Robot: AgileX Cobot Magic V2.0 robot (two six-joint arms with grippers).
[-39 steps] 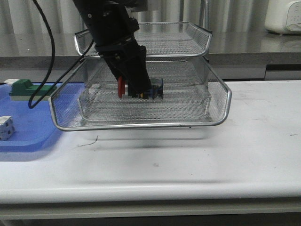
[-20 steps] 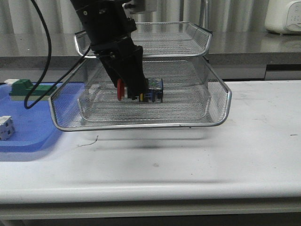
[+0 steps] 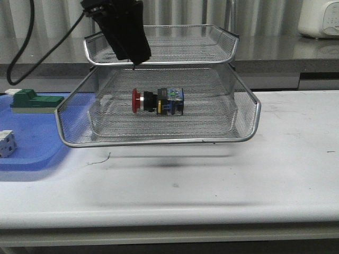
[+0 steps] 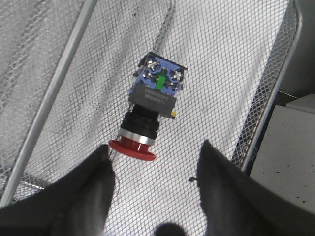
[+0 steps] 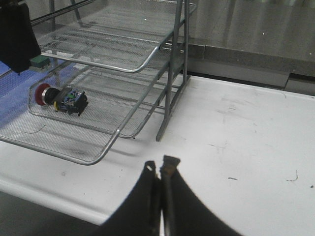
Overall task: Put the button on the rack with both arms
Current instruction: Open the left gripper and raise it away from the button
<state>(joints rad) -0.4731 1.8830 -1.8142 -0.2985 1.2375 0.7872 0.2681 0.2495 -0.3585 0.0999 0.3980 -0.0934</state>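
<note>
One button (image 3: 158, 101) lies mid-tray in the rack (image 3: 159, 140), clear of its rims.

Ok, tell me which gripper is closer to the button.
Left. The left gripper hangs open just above the button in the rack; the right gripper is shut, off beside the rack over the table.

The button (image 4: 153, 109) lay on its side on the mesh floor of a rack (image 4: 221, 59) tray, red head toward the left pincer (image 4: 155, 169). The pincer's two dark fingers (image 4: 88, 191) stood spread apart, clear of the button.
</note>
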